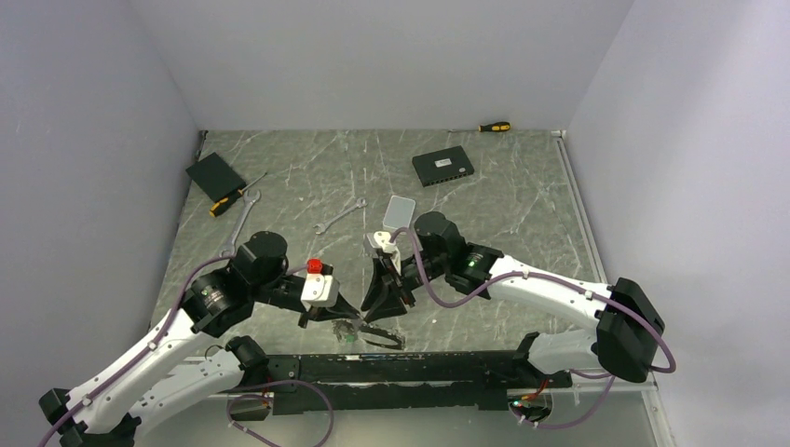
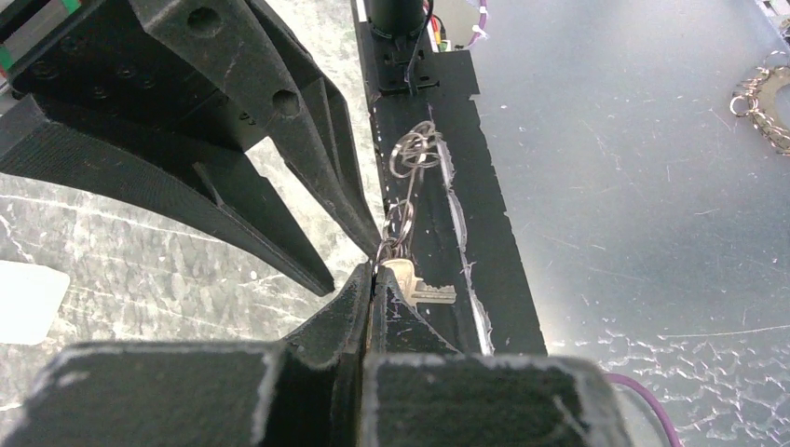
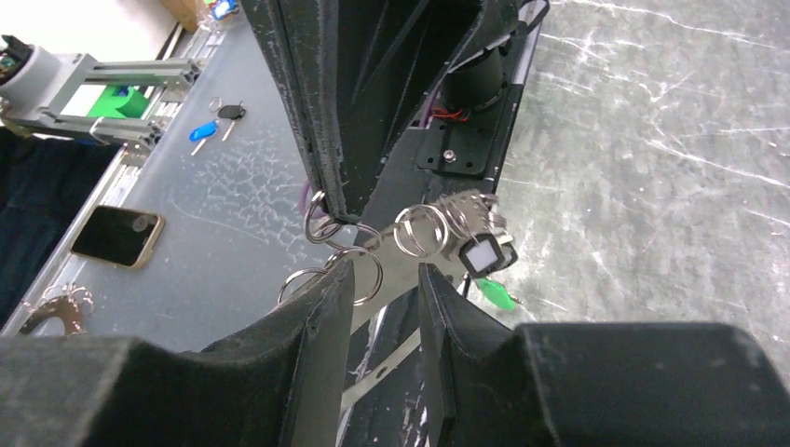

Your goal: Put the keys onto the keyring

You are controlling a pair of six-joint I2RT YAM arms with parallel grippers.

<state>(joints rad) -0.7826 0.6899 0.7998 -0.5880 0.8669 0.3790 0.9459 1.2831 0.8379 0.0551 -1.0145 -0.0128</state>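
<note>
Here, at the near edge of the table [image 1: 522,214], my two arms meet over the bunch. The left gripper [image 2: 373,277] is pressed together on the keyring [image 3: 321,226], pinching one wire loop at its very tips. A silver key [image 2: 424,291] sticks out just beside those tips. The right gripper [image 3: 384,272] stands spread, its fingers on either side of a flat silver blade and the linked rings. A white tag [image 3: 484,253] and a green tag [image 3: 495,296] hang just beyond. I cannot tell whether either pad touches metal.

As I judge it, the step in hand is feeding a key onto the loop. To do it well I would hold the left pinch firm so the wire cannot swivel. I would close the right fingers on the key's head, leaving its hole free. Then I would line the hole up with the loop's open end and slide it along the wire rather than push. The small rings could tangle, and thin wire slips easily from flat pads.

The tabletop is smooth grey-green marbling, so a dropped key would likely skid. A black strip [image 2: 484,233] edges it, with a scuffed grey sheet [image 2: 633,186] beyond. Plain pale walls [image 1: 373,56] close three sides. A wrench [image 1: 340,216] and a black box [image 1: 442,167] lie well apart behind.
</note>
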